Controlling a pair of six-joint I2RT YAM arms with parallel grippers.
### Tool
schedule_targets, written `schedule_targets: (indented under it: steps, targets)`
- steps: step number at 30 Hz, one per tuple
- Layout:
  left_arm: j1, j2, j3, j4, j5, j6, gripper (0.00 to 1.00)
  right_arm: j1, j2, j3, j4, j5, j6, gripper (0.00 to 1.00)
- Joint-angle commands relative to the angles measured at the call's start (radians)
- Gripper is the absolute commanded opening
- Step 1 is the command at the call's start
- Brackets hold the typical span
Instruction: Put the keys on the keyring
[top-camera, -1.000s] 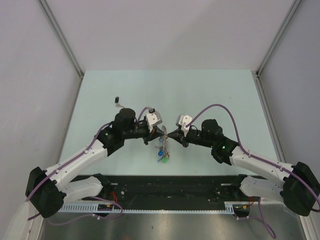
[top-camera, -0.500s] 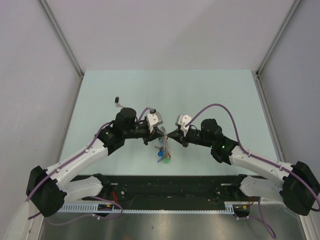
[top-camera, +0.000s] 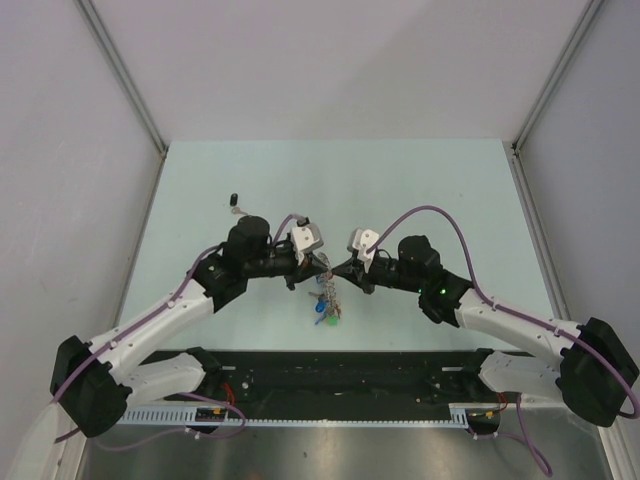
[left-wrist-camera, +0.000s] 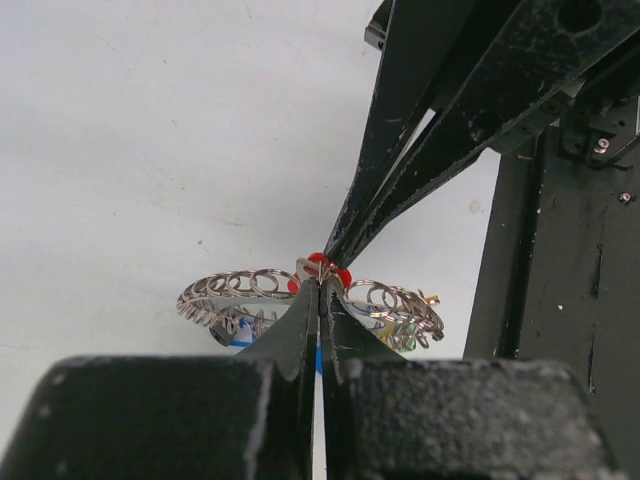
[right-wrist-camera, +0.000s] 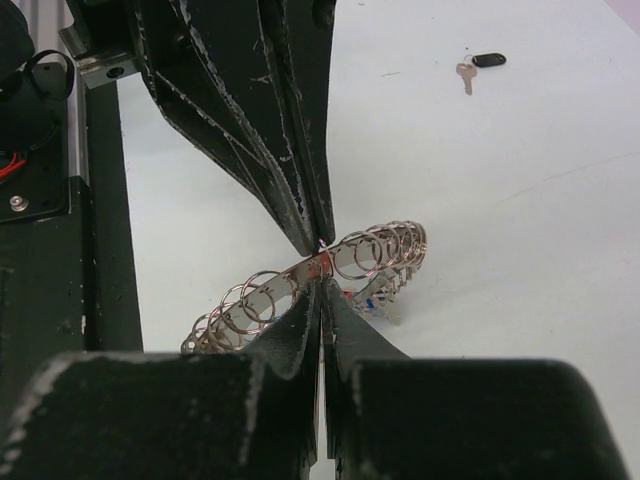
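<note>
Right pincer (right-wrist-camera: 320, 285) edged slightly toward left pincer (left-wrist-camera: 320, 288). Both scuffed black tips are nipped shut, tip to tip, on keyring (right-wrist-camera: 372, 250), its looped silver wire held above pale worktop (top-camera: 420, 180). Left wrist alone shows glossy red heads of keys (left-wrist-camera: 317, 262); right wrist alone shows loose silver key (right-wrist-camera: 467, 75) beyond.

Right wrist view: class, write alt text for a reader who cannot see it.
Two pairs of black jaws meet tip to tip on a silver keyring fringed with small rings: the right gripper from below, the left gripper from above, both shut on it. Beyond, a silver key with a black tag lies on the pale table.
</note>
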Motion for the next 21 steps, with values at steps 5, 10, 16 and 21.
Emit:
schedule_targets:
  steps: [5, 10, 16, 21]
  targets:
    - [0.013, -0.085, -0.021, 0.155, 0.011, -0.047, 0.0, -0.041, 0.0, 0.002, 0.017, -0.05, 0.072, 0.0]
    - [0.019, -0.095, -0.037, 0.208, 0.013, -0.066, 0.0, -0.058, -0.009, -0.018, 0.037, -0.07, 0.089, 0.0]
    - [0.025, -0.124, -0.074, 0.289, -0.016, -0.122, 0.0, -0.06, -0.007, -0.023, 0.042, -0.084, 0.092, 0.0]
    - [0.027, -0.156, -0.145, 0.431, -0.065, -0.211, 0.01, -0.058, -0.006, -0.04, 0.112, -0.108, 0.142, 0.0]
